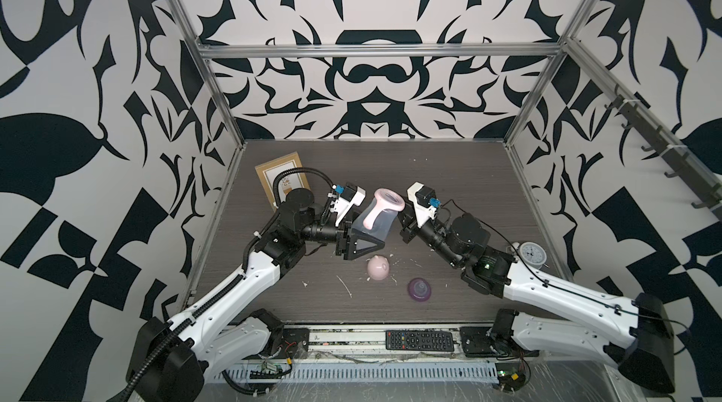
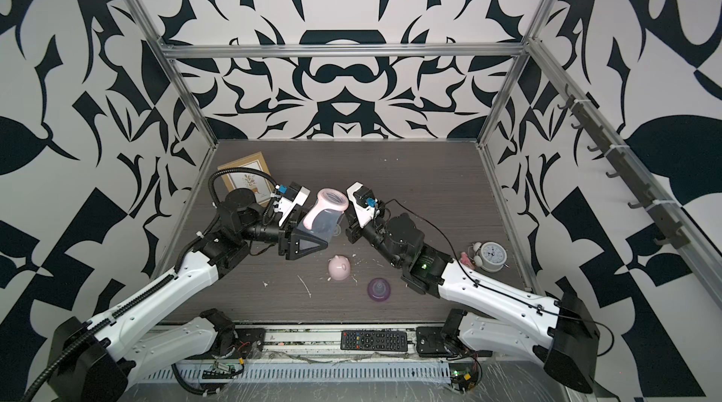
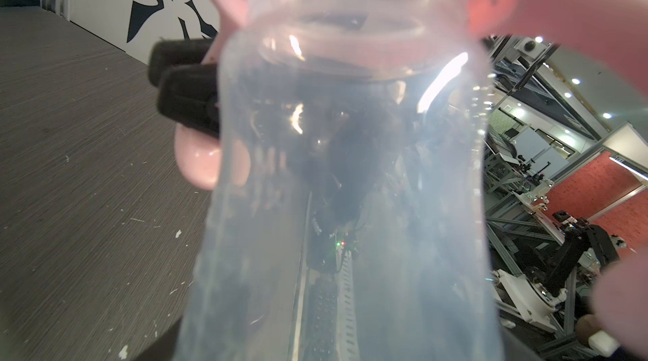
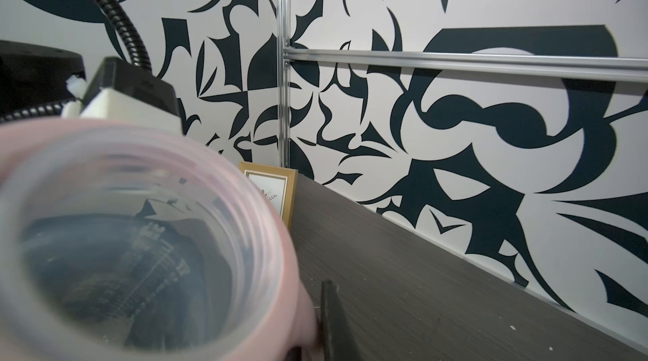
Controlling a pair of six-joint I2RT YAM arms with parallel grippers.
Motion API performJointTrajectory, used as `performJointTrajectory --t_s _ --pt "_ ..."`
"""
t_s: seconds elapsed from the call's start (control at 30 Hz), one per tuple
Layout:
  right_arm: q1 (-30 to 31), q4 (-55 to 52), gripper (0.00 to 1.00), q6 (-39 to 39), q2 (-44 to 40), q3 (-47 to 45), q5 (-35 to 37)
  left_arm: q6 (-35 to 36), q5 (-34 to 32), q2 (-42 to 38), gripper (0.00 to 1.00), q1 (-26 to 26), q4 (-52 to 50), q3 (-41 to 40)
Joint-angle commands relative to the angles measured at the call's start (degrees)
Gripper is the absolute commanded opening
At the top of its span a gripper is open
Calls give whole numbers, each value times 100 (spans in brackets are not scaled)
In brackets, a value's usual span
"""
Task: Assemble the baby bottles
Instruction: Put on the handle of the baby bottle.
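Observation:
The translucent bottle body (image 1: 382, 229) hangs tilted above the table, its open mouth up and toward the back wall. My left gripper (image 1: 369, 235) is shut on its lower end; in the left wrist view the body (image 3: 350, 201) fills the frame. The pale pink two-handled ring (image 1: 388, 200) sits on the neck. My right gripper (image 1: 403, 224) is shut on one pink handle (image 3: 196, 162), whose end sticks out past the black fingers (image 3: 186, 96). The pink eared dome cap (image 1: 378, 268) and the purple collar with clear nipple (image 1: 420, 288) lie on the table below, in both top views.
A gold picture frame (image 1: 279, 179) leans at the back left corner. An alarm clock (image 1: 531, 255) with a small pink toy figure (image 2: 465, 259) stands at the right edge. A black remote (image 1: 420, 340) lies on the front rail. White scraps dot the dark table (image 1: 449, 185).

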Motion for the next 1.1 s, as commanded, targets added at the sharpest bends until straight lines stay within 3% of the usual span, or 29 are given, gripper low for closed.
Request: performJointTrajectory --t_s 0.0,0.33,0.47,0.57,0.77,0.9,1.07 --pt "335 442 0 -644 93 -58 192 -345 -266 90 25 13 312 150" --pt "444 -193 0 -732 221 27 98 -520 -655 -27 24 15 1132 -103" --pt "448 -811 50 -568 198 273 -89 -553 -1024 24 24 16 1332 -148" --pt "450 -1301 64 -335 85 391 -190 -347 -1666 -43 24 31 1182 -193" --pt "447 -2684 80 139 -26 645 -201 382 -3205 -449 24 46 258 -272" --pt "132 -2906 87 742 -161 426 -930 852 -4189 -945 23 45 -155 -568" --pt "-1699 -2445 85 1796 266 91 -3172 1374 -4444 -1723 24 47 -243 -1142"
